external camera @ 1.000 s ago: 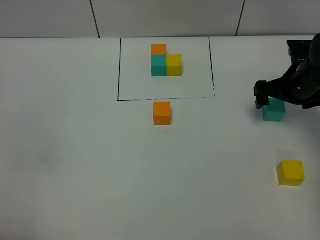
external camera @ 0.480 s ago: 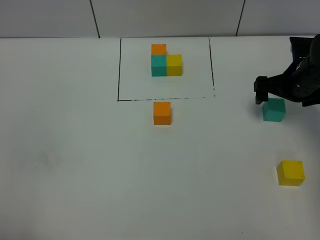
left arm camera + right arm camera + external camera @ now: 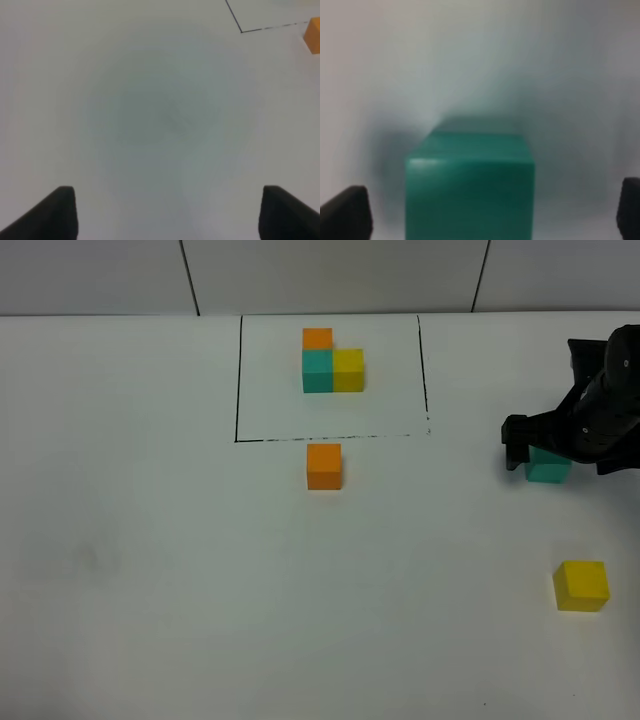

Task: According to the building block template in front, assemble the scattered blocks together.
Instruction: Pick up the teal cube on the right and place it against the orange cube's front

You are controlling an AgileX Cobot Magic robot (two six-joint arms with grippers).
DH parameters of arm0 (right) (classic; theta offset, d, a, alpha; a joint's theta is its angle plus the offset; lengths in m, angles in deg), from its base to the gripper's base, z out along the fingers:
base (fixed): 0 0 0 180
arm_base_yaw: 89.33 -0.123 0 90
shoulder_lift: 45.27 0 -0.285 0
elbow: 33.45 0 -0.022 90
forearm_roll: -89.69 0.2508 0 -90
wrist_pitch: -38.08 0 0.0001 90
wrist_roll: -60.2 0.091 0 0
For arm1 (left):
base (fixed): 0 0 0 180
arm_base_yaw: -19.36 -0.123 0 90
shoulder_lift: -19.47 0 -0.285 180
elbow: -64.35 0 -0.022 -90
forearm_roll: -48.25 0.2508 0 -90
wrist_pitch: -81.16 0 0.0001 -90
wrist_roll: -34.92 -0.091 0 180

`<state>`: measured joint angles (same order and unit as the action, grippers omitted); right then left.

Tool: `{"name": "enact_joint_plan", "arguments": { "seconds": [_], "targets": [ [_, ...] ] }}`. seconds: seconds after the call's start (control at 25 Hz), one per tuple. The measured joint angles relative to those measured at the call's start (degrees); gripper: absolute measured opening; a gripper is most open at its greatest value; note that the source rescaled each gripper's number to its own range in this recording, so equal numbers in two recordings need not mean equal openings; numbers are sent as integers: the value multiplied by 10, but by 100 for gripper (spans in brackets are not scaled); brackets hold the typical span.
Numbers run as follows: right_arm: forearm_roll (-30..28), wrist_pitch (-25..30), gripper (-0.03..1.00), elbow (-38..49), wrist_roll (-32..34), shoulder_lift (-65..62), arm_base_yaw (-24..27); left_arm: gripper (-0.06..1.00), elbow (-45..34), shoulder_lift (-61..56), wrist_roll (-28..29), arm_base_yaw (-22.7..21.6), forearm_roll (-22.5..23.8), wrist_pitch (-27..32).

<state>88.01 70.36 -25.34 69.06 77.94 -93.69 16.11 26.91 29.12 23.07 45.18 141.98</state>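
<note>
The white desk (image 3: 150, 590) fills nearly the whole exterior view. At its far middle a thin black rectangle (image 3: 238, 380) is drawn, and inside it, toward the far edge, sits the building block template (image 3: 332, 364): an orange cube behind a teal one, with a yellow one joined to the teal cube's right.

The right claw (image 3: 545, 452) reaches in from the right edge. Its jaws are spread wide on either side of the teal block (image 3: 470, 185), and the wrist view shows a gap on each side. The left claw (image 3: 167, 212) hangs over bare desk with its jaws apart and nothing between them.

The orange block (image 3: 324, 466) stands just outside the rectangle's near line. The teal block lies well to the right of the rectangle. The yellow block (image 3: 582, 586) sits alone near the right edge, nearer the camera.
</note>
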Motion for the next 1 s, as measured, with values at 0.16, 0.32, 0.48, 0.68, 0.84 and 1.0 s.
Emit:
{"name": "enact_joint_plan", "arguments": {
  "seconds": [0.16,0.32,0.48,0.68,0.84,1.0],
  "targets": [
    [0,-3,100,0,0,8,0,69,0,0,0,0,0,0],
    [0,-11,98,0,0,9,0,69,0,0,0,0,0,0],
    [-1,-14,97,0,0,9,-4,69,0,0,0,0,0,0],
    [-1,-16,96,0,0,9,-5,69,0,0,0,0,0,0],
    [-4,-17,96,0,0,9,-5,69,0,0,0,0,0,0],
    [-15,-17,94,-6,0,11,-5,69,0,0,0,0,0,0]
  ]
}}
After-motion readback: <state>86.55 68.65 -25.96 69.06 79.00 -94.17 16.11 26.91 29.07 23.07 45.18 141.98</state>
